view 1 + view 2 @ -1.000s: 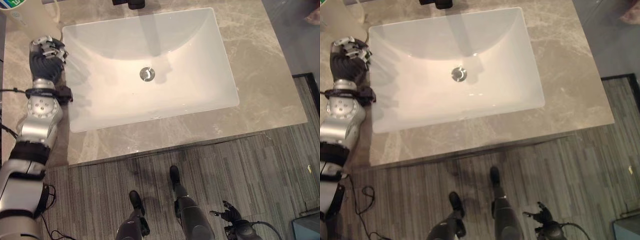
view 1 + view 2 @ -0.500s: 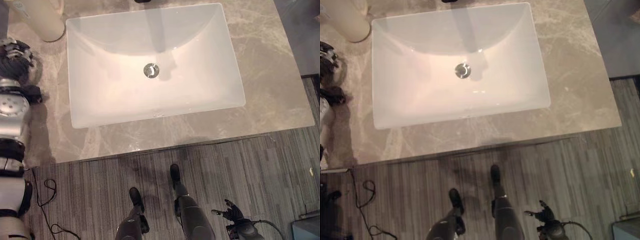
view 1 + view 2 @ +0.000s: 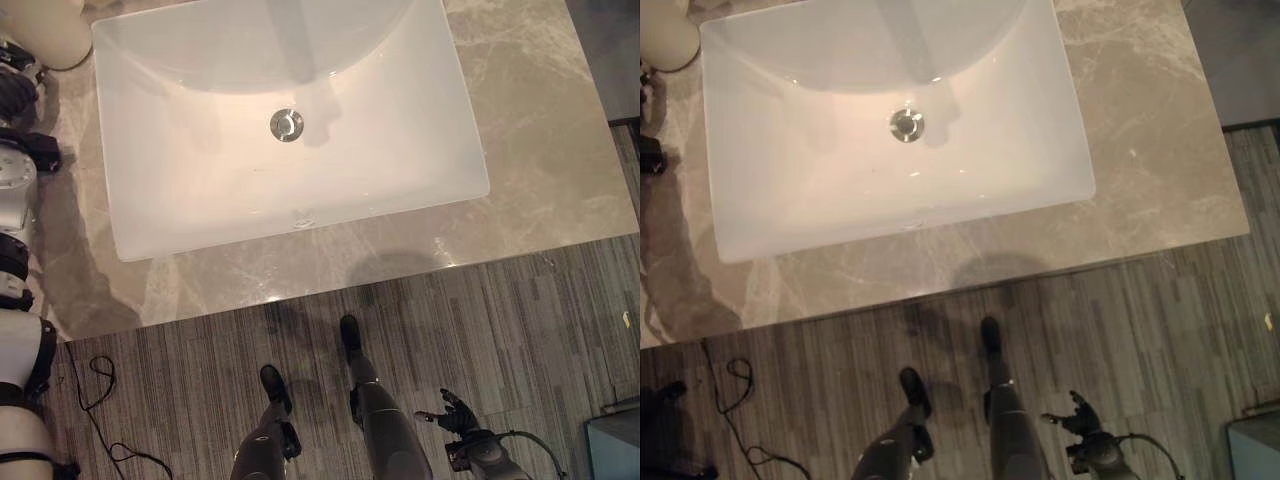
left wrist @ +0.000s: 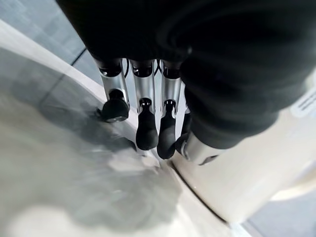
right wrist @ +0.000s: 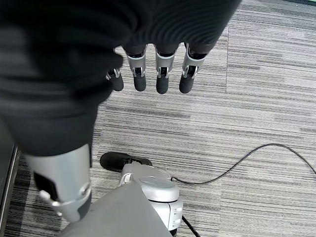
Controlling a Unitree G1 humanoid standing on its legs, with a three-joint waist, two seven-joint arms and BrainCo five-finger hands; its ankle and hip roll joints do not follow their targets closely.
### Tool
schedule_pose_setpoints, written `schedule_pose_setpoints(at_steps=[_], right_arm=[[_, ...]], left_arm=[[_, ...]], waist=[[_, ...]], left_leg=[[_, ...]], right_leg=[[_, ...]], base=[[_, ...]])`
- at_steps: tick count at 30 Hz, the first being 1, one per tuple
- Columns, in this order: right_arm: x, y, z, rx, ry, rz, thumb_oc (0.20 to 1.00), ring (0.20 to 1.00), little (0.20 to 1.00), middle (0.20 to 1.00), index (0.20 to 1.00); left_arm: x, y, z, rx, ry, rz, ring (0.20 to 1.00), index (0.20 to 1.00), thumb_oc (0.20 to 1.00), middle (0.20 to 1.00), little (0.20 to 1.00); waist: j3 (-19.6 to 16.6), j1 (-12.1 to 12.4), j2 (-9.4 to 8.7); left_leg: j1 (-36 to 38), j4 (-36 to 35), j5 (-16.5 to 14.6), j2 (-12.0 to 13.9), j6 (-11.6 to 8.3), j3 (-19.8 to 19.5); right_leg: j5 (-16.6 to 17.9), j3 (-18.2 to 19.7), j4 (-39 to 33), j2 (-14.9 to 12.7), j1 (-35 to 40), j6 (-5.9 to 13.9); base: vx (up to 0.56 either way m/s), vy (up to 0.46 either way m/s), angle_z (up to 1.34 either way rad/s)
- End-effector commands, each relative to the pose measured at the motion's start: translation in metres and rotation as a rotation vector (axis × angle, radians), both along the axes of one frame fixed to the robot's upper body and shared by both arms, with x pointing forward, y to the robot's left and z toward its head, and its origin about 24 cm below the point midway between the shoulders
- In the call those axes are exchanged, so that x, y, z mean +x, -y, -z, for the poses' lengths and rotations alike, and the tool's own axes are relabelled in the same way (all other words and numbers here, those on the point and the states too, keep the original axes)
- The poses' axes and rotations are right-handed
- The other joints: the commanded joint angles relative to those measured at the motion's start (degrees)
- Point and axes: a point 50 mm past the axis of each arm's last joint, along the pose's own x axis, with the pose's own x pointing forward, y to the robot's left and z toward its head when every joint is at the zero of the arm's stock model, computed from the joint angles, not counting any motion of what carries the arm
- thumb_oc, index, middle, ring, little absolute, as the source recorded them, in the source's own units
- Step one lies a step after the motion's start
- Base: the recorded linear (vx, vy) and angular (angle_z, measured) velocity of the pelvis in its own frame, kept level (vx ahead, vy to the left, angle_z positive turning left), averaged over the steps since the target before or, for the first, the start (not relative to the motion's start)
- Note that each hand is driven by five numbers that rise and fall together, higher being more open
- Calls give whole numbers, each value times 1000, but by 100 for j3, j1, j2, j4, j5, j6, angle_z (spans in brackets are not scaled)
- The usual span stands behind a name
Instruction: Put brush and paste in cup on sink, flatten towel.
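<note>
A cream cup (image 3: 45, 30) stands on the stone counter at the sink's far left corner. My left hand (image 3: 14, 92) is down at the counter just in front of the cup, left of the white sink (image 3: 130, 235). In the left wrist view its fingers (image 4: 146, 129) are curled nearly closed beside the cup (image 4: 256, 168) and hold nothing. My right hand (image 3: 456, 412) hangs low over the floor, with its fingers (image 5: 163, 74) loose and open.
The basin has a metal drain (image 3: 286, 124) in its middle. Bare marble counter (image 3: 545, 150) stretches to the right of the sink. Its front edge meets striped grey carpet (image 3: 520, 330).
The whole picture has shifted, so the camera moved. My left hand has drawn left, away from the sink's rim, toward the view's edge. The right hand stays low.
</note>
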Motion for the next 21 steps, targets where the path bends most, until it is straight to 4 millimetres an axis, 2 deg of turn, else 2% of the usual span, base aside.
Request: schedule_pose_setpoints(at_steps=[1,8,11,15,17,18,20,21], right_arm=[[13,15,-16,-37,92,5,1000,1000,1000,1000,1000],[14,12,-21,-29,130,-18,1000,1000,1000,1000,1000],[7,13,-17,-27,114,-11,1000,1000,1000,1000,1000],[-9,15,-9,-36,52,-22,1000,1000,1000,1000,1000],[-10,15,-9,-36,51,-25,1000,1000,1000,1000,1000],[-12,15,-8,-38,42,-26,1000,1000,1000,1000,1000],[-10,13,-8,-41,46,-39,1000,1000,1000,1000,1000],[-8,10,-7,-39,44,-48,1000,1000,1000,1000,1000]], left_arm=[[2,6,-31,-67,104,-7,200,200,200,200,200],[-1,7,-52,-68,147,-55,200,200,200,200,200],[-3,9,-61,-32,150,-76,200,200,200,200,200],[-2,21,-78,27,175,-71,200,200,200,200,200],[-2,21,-77,25,174,-67,200,200,200,200,200],[-2,20,-75,24,169,-72,200,200,200,200,200],[-3,14,-67,5,169,-98,200,200,200,200,200],[-4,6,-55,-21,165,-131,200,200,200,200,200]], waist=[[150,-298,237],[120,-456,159],[78,-515,141],[-1,-579,125],[-18,-577,109],[-58,-556,137],[-65,-520,92],[-44,-486,-4]], left_leg=[[-175,13,441,523,-352,-686],[-287,13,465,586,-386,-570],[-354,13,477,600,-394,-549],[-410,13,482,629,-404,-537],[-416,13,472,633,-404,-535],[-347,13,294,641,-427,-582],[-316,13,281,642,-421,-597],[-313,13,441,640,-391,-626]], right_leg=[[-189,133,-6,-354,463,750],[-124,232,-6,-263,275,745],[-103,240,-6,-239,198,742],[-93,279,-6,-199,106,737],[-84,298,-6,-188,88,736],[-217,302,-6,-174,146,768],[-215,350,-6,-120,161,766],[-86,416,-6,-67,154,729]], base=[[-19,-21,-6],[-9,-10,-4],[-8,-13,-8],[9,-5,-10],[47,13,-7],[91,40,-8],[18,1,-7],[-68,-50,-8]])
